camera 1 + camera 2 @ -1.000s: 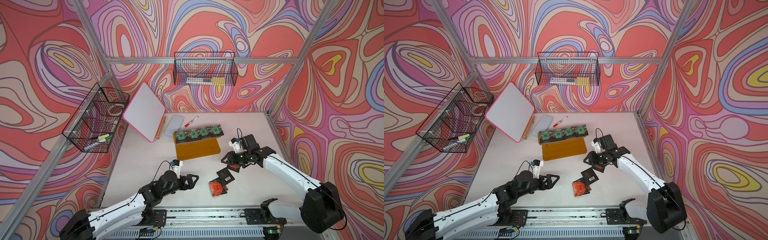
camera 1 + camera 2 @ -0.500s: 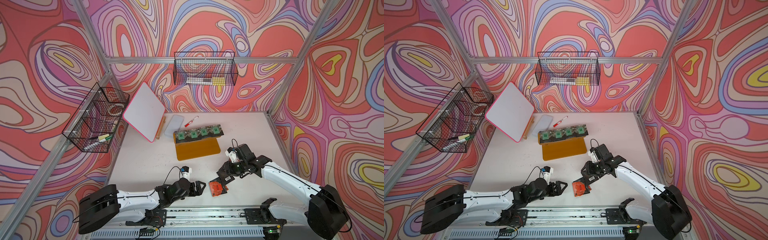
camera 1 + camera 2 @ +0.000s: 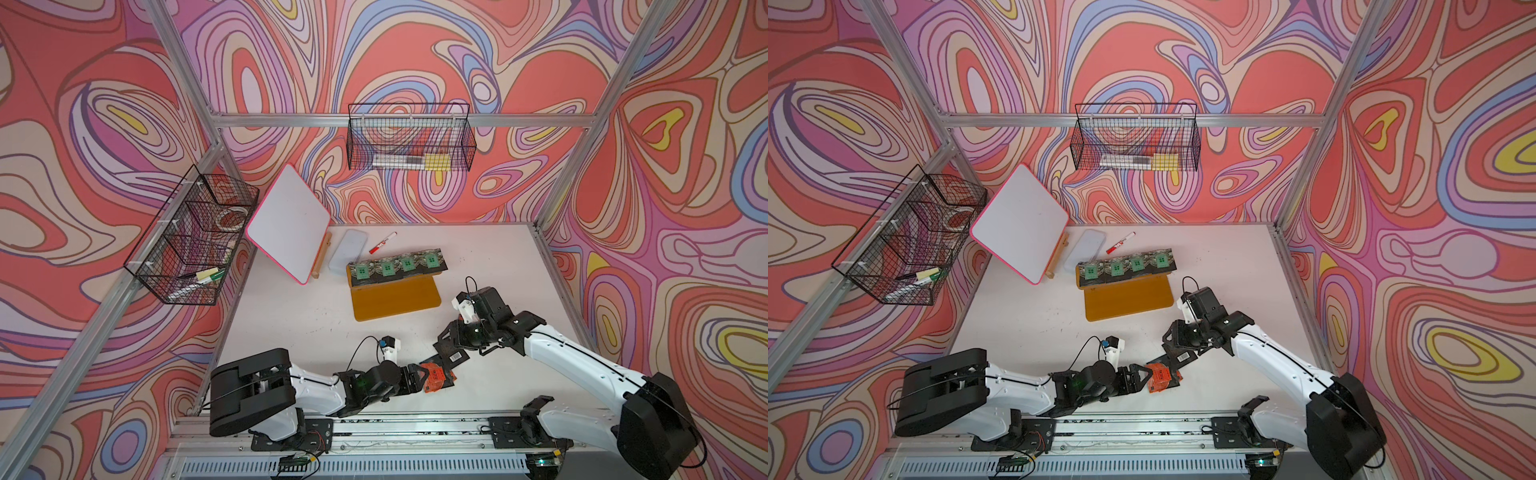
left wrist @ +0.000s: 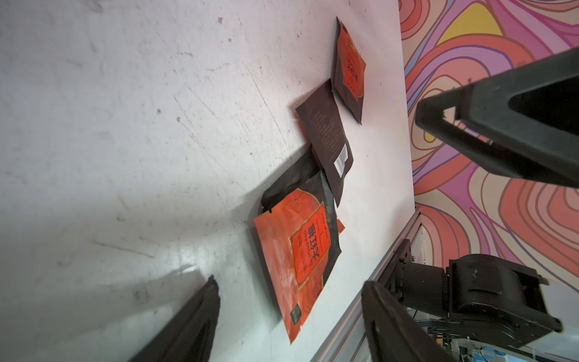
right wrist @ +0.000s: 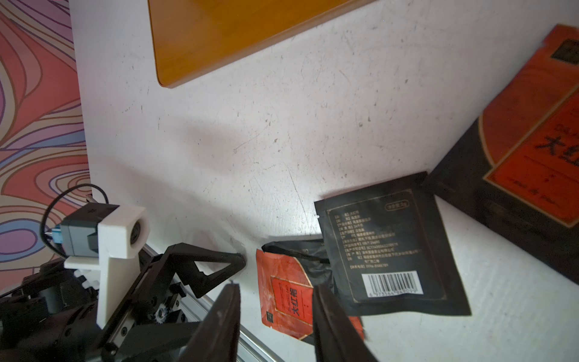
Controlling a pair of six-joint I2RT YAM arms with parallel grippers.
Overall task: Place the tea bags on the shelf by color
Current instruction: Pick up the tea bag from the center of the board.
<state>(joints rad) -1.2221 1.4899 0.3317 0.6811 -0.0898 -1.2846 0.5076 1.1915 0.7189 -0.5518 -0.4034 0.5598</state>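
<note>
Filling the shelf (image 3: 395, 297) is half done: four green tea bags (image 3: 397, 264) line its far step, while the orange-red tea bags (image 3: 434, 376) lie near, where the left gripper (image 3: 419, 376) gapes; right gripper (image 5: 275, 316) parted, empty.

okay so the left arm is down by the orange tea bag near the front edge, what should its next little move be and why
Probably ease the left gripper forward and close on the orange-red tea bag. Its jaws stand open on either side of that sachet, which lies flat on the table, not yet held.
</note>
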